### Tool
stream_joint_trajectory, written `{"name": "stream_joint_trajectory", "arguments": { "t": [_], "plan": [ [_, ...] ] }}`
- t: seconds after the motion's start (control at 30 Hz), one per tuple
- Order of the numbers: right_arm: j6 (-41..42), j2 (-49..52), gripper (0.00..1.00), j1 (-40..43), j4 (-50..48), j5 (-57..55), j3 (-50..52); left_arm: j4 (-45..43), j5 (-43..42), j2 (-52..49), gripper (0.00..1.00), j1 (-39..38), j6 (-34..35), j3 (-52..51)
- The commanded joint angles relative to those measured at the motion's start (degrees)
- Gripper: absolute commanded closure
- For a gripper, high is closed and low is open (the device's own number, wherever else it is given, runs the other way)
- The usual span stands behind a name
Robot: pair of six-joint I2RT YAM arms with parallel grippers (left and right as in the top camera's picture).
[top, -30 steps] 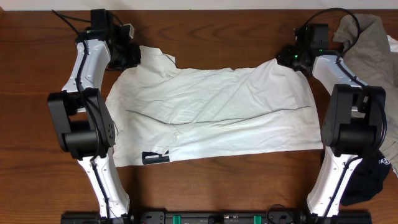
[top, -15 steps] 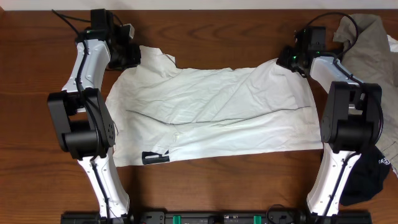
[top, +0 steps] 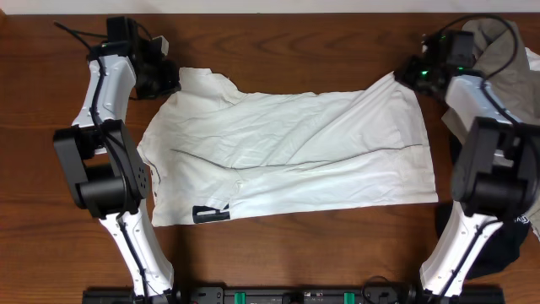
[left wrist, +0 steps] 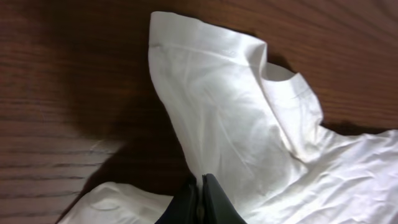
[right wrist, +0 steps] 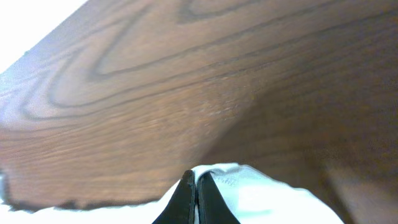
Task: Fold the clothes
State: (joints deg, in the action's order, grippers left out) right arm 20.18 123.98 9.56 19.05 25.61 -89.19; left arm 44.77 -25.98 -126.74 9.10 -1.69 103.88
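The clothes, a white T-shirt (top: 287, 152), lie spread flat across the wooden table, with a black printed patch (top: 211, 214) showing at the near left hem. My left gripper (top: 171, 82) is shut on the shirt's far left corner by the sleeve. In the left wrist view its jaws (left wrist: 201, 182) pinch white cloth (left wrist: 249, 118). At the shirt's far right corner my right gripper (top: 412, 74) is shut on the fabric. The right wrist view shows the closed tips (right wrist: 196, 177) with a fold of the white cloth (right wrist: 267, 196) between them.
A grey-olive garment (top: 498, 46) lies bunched at the far right corner behind the right arm. A black garment (top: 498, 245) sits at the near right beside that arm's base. Bare wood (top: 295, 42) runs along the far side.
Both grippers have moved outward, left one leftward and right one rightward and a little farther back, drawing the shirt's far edge wider. The right gripper has closed on its corner.
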Motion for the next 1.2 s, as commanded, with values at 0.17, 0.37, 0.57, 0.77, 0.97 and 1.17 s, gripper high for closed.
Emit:
{"name": "stream_joint_trajectory", "arguments": {
  "t": [0.17, 0.37, 0.57, 0.77, 0.97, 1.17],
  "plan": [
    [-7.5, -6.2, 0.99, 0.6, 9.3, 5.1, 0.0, 1.7, -3.8, 5.7, 0.94, 0.0, 0.3, 0.2],
    [-10.8, -9.4, 0.99, 1.2, 15.5, 1.5, 0.0, 5.5, -3.8, 10.0, 0.94, 1.3, 0.3, 0.2],
    [-12.8, -11.4, 0.99, 2.1, 19.8, -1.9, 0.0, 9.2, -3.8, 11.0, 0.94, 2.5, 0.3, 0.2],
    [-15.2, -12.6, 0.99, 3.1, 23.2, -6.1, 0.0, 11.8, -3.4, 11.0, 0.94, 3.6, 0.3, 0.2],
    [-16.7, -12.6, 0.99, 3.4, 26.8, -9.3, 0.0, 15.3, -3.4, 11.0, 0.94, 4.9, 1.3, 0.2],
    [-16.6, -12.6, 0.99, 3.8, 30.9, -18.9, 0.0, 18.6, -3.4, 11.0, 0.94, 6.7, 3.0, 0.2]
  ]
}}
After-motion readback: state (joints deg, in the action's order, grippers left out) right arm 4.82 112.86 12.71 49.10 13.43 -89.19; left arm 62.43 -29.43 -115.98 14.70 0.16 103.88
